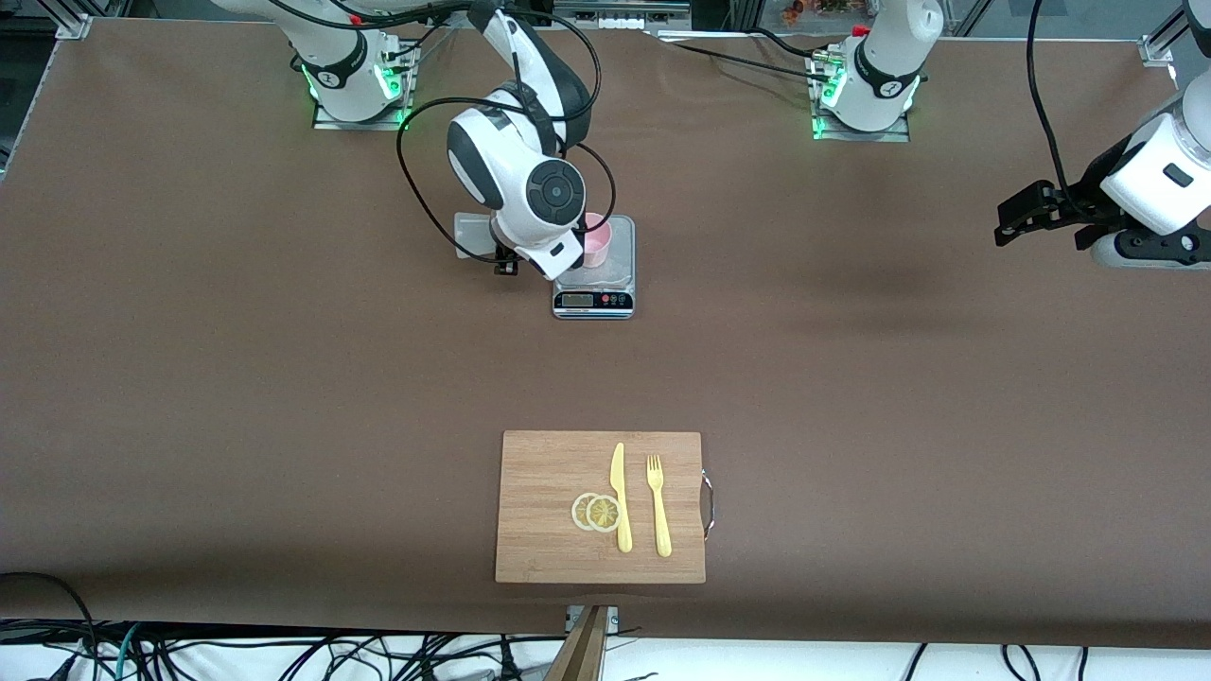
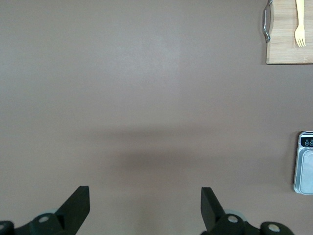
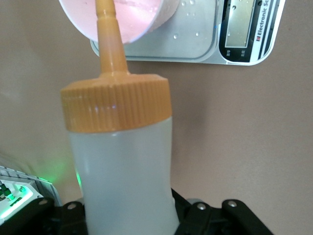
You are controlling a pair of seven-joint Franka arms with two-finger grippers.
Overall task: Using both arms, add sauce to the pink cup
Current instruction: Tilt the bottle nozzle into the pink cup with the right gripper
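The pink cup [image 1: 596, 242] stands on a small kitchen scale [image 1: 594, 301] near the right arm's base. My right gripper [image 1: 507, 262] is shut on the sauce [image 1: 470, 235], a whitish squeeze bottle tipped toward the cup. In the right wrist view the sauce [image 3: 122, 166] fills the middle, and its orange nozzle [image 3: 108, 44] reaches over the rim of the pink cup [image 3: 134, 19]. The bottle hides only the middle of my right gripper [image 3: 127, 218] there. My left gripper [image 1: 1005, 225] hangs open over bare table at the left arm's end. The left wrist view shows nothing between the fingers of my left gripper [image 2: 145, 205].
A wooden cutting board [image 1: 539, 473] lies nearer the front camera, with two lemon slices [image 1: 596, 512], a yellow knife [image 1: 620, 497] and a yellow fork [image 1: 658, 506] on it. The scale's display [image 3: 242, 24] faces the front camera. Brown table stretches between scale and board.
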